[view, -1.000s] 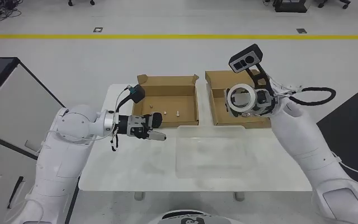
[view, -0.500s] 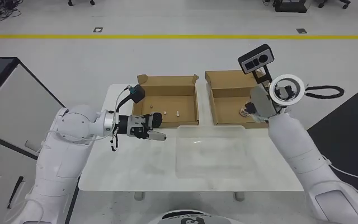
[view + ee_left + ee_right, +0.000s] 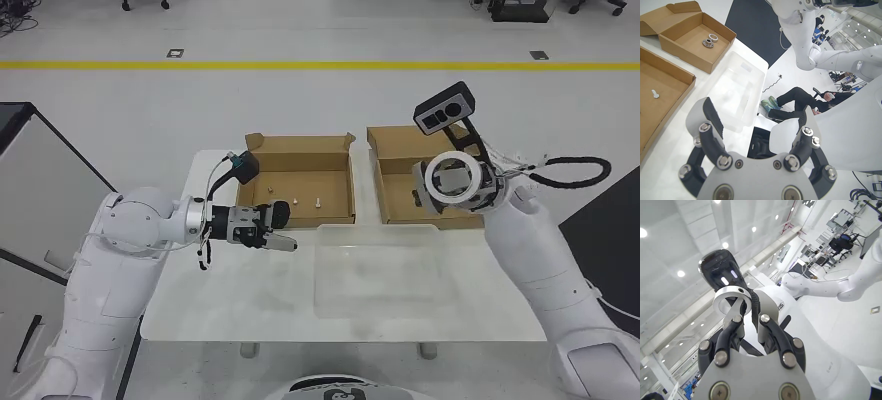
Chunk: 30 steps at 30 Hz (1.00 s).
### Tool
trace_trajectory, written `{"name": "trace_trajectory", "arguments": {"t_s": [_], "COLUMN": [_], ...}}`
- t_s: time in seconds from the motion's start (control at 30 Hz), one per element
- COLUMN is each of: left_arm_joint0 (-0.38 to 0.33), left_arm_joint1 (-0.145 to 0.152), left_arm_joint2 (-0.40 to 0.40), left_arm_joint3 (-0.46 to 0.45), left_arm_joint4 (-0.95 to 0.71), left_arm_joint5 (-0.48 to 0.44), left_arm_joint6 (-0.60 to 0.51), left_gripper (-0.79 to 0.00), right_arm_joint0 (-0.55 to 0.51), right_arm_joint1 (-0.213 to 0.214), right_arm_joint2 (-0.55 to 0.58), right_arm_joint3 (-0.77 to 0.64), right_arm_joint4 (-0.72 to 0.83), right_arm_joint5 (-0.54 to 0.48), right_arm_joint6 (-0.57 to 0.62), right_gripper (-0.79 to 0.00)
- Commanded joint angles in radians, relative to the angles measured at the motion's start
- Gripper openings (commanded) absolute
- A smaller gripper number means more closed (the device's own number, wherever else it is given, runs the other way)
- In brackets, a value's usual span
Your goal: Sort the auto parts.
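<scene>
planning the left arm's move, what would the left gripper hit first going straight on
Probably nothing close by; the left gripper points nearly level, out over the clear bin. It is well above the table, so it would likely pass over the rim.

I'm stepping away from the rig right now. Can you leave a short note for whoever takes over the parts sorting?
Left gripper: open, holding nothing, above the table between the left box and the clear bin.
Right gripper: shut on a metal ring, held up over the right box.
Done: three small bolts lie in the left box; a flanged hub and a second ring lie in the right box.
Left: set down the held ring, probably in the right box beside its match.
</scene>
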Motion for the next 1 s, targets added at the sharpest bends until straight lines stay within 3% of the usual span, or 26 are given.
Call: {"name": "trace_trajectory", "arguments": {"t_s": [0.0,0.13,0.6,0.77,0.97], "left_arm_joint0": [0.000,0.000,0.000,0.000,0.000], "left_arm_joint1": [0.000,0.000,0.000,0.000,0.000], "left_arm_joint2": [0.000,0.000,0.000,0.000,0.000], "left_arm_joint3": [0.000,0.000,0.000,0.000,0.000], "left_arm_joint4": [0.000,0.000,0.000,0.000,0.000], "left_arm_joint5": [0.000,0.000,0.000,0.000,0.000], "left_arm_joint6": [0.000,0.000,0.000,0.000,0.000], "left_gripper": [0.000,0.000,0.000,0.000,0.000], "right_arm_joint0": [-0.002,-0.005,-0.005,-0.028,-0.072], "right_arm_joint1": [-0.005,-0.017,-0.017,0.002,0.045], "right_arm_joint2": [-0.004,-0.010,-0.010,0.072,0.224], "right_arm_joint3": [0.001,0.000,0.000,0.021,0.062], "right_arm_joint4": [0.048,0.121,0.121,-0.089,-0.387], "right_arm_joint5": [0.015,0.033,0.033,0.045,0.145], "right_arm_joint6": [0.012,0.026,0.026,-0.057,-0.084], "right_gripper": [-0.785,-0.785,-0.785,-0.785,-0.785]}}
